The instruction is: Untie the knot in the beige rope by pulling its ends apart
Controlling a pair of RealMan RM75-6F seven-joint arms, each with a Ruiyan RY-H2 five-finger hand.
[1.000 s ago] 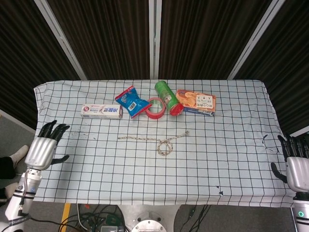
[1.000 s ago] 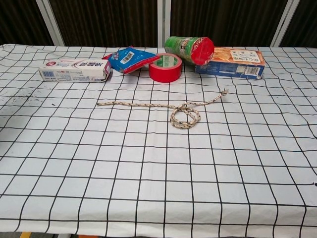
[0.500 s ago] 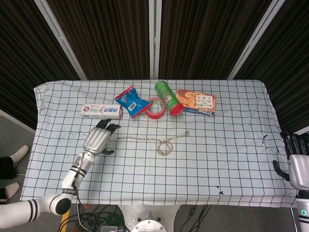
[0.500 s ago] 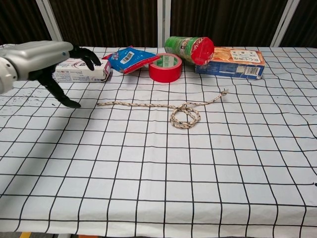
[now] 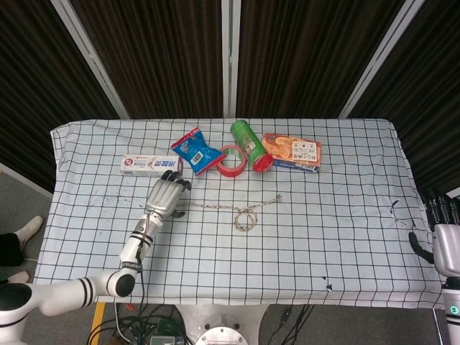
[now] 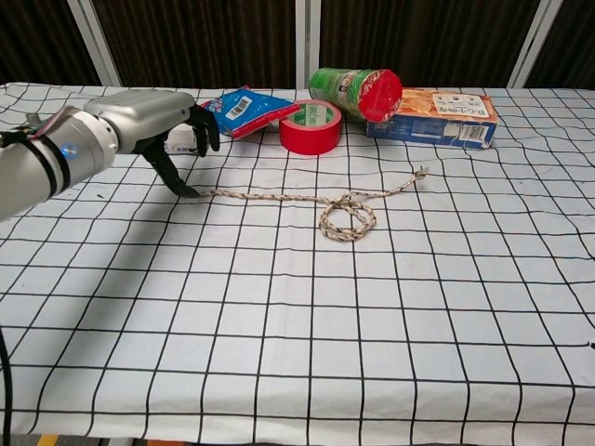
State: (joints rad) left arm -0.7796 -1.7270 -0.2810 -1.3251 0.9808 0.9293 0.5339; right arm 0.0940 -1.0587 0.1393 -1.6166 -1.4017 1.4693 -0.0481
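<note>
Table (image 5: 345,237) has a white black-grid cloth, dark curtains behind. Beige rope (image 5: 228,209) lies flat just in front of the red tape roll (image 5: 231,159), its knot loop (image 6: 348,217) on the side away from the left hand (image 5: 164,196). Left hand's fingers are spread, one fingertip touching the rope's end, nothing gripped. Right hand (image 5: 444,241) sits off the table edge, well apart from the tape roll, fingers apart.

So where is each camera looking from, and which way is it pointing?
Head view: sits high, looks steeply down on the whole table; shows the left hand and arm, and the right hand at the edge.
Chest view: sits low at the table's near edge, looks across toward the dark curtains; shows only the left hand.
Both share the beige rope and the red tape roll.
</note>
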